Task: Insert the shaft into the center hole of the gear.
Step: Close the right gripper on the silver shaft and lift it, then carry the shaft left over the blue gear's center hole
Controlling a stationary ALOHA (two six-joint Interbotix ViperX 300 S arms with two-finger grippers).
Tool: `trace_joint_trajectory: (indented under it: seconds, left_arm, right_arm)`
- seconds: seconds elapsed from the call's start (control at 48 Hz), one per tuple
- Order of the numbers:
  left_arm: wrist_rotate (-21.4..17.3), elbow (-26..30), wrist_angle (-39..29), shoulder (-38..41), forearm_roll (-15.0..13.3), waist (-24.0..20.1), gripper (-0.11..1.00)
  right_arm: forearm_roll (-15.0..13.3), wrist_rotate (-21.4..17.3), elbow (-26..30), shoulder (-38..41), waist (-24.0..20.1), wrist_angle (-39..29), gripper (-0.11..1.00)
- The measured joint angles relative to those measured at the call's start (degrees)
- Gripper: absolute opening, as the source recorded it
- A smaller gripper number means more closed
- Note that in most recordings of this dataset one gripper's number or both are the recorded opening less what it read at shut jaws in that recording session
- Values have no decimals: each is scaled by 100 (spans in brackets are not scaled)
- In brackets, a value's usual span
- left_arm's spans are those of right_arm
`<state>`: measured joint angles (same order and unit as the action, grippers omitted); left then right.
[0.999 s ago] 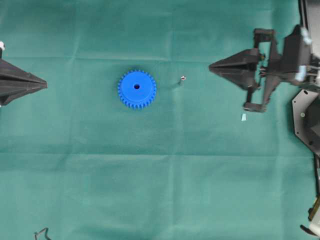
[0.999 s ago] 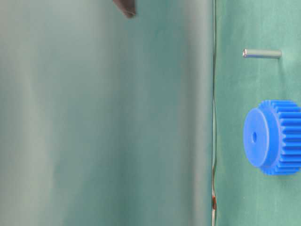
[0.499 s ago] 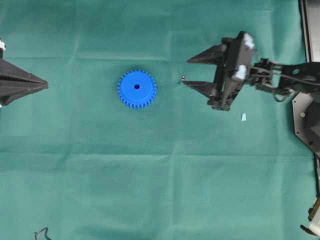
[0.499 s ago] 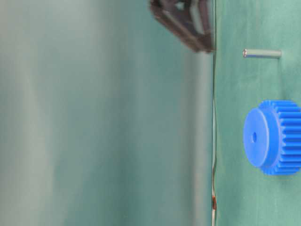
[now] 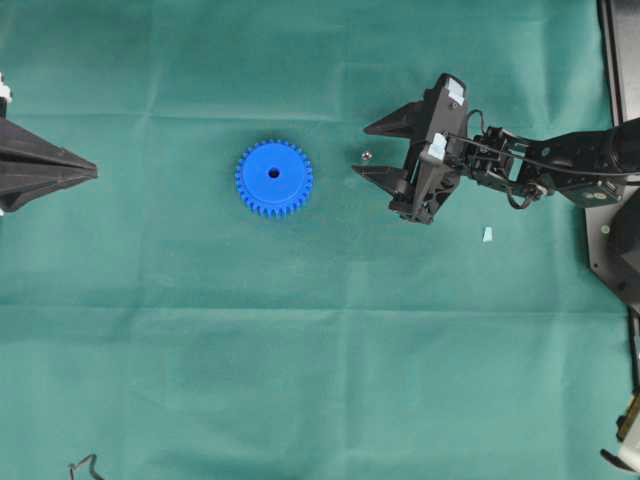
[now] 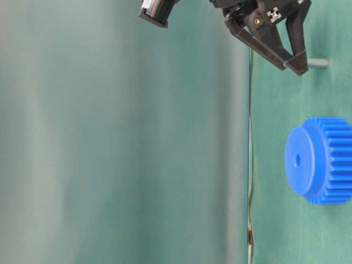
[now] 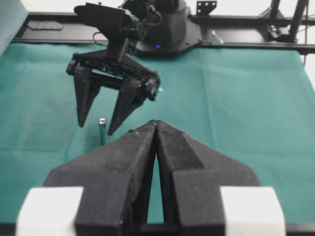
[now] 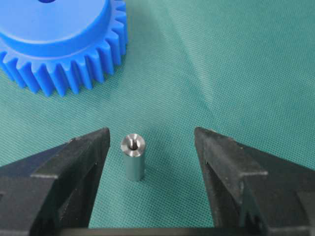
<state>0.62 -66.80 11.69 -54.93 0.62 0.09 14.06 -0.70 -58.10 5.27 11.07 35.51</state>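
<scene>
The blue gear (image 5: 274, 178) lies flat on the green cloth with its center hole (image 5: 274, 173) facing up; it also shows in the table-level view (image 6: 322, 160) and the right wrist view (image 8: 59, 44). The shaft (image 5: 366, 156) stands upright on the cloth to the gear's right. My right gripper (image 5: 362, 150) is open and straddles the shaft (image 8: 133, 157), which stands nearer one finger (image 8: 59, 172) without touching either. My left gripper (image 5: 92, 172) is shut and empty at the far left, well away from the gear. From the left wrist view the shaft (image 7: 102, 129) stands between the right fingers.
A small pale blue scrap (image 5: 487, 234) lies on the cloth below the right arm. A black robot base (image 5: 615, 230) sits at the right edge. A small dark wire clip (image 5: 85, 465) lies at the bottom left corner.
My right gripper has opened, moved left and come down so its fingers now stand on both sides of the shaft. The left gripper, gear and shaft have not moved.
</scene>
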Motion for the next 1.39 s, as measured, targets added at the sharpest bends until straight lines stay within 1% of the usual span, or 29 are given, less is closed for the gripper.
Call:
trace_joint_trajectory:
  seconds: [0.083, 0.146, 0.166, 0.312, 0.354, 0.375, 0.645, 0.895, 1.061, 1.228, 1.394]
  left_arm:
    - [0, 0, 0, 9, 0, -9, 0]
    - [9, 0, 0, 9, 0, 0, 0]
    - [0, 0, 0, 0, 9, -9, 0]
    - [0, 0, -18, 9, 9, -9, 0]
    - [0, 0, -26, 9, 0, -9, 0]
    - [0, 0, -26, 9, 9, -9, 0]
    - [0, 0, -26, 0, 0, -9, 0]
    - [0, 0, -35, 0, 0, -9, 0]
    - [0, 0, -35, 9, 9, -9, 0]
    - [9, 0, -44, 9, 9, -9, 0]
    - [18, 0, -62, 9, 0, -18, 0]
  right_arm:
    - [18, 0, 0, -9, -9, 0, 69]
    - [18, 0, 0, -9, -9, 9, 64]
    - [18, 0, 0, 0, -18, 0, 60]
    - [18, 0, 0, 0, -79, 9, 24]
    - [18, 0, 0, 0, -97, 0, 17]
    - [18, 18, 0, 0, -114, 9, 16]
    - [18, 0, -9, -105, -167, -105, 16]
    - [18, 158, 0, -1204, -167, -905, 16]
    - [18, 176, 44, -1802, -167, -1406, 16]
    - [0, 185, 176, -1925, -176, -1661, 16]
    - [-9, 193, 264, -1881, -176, -1740, 16]
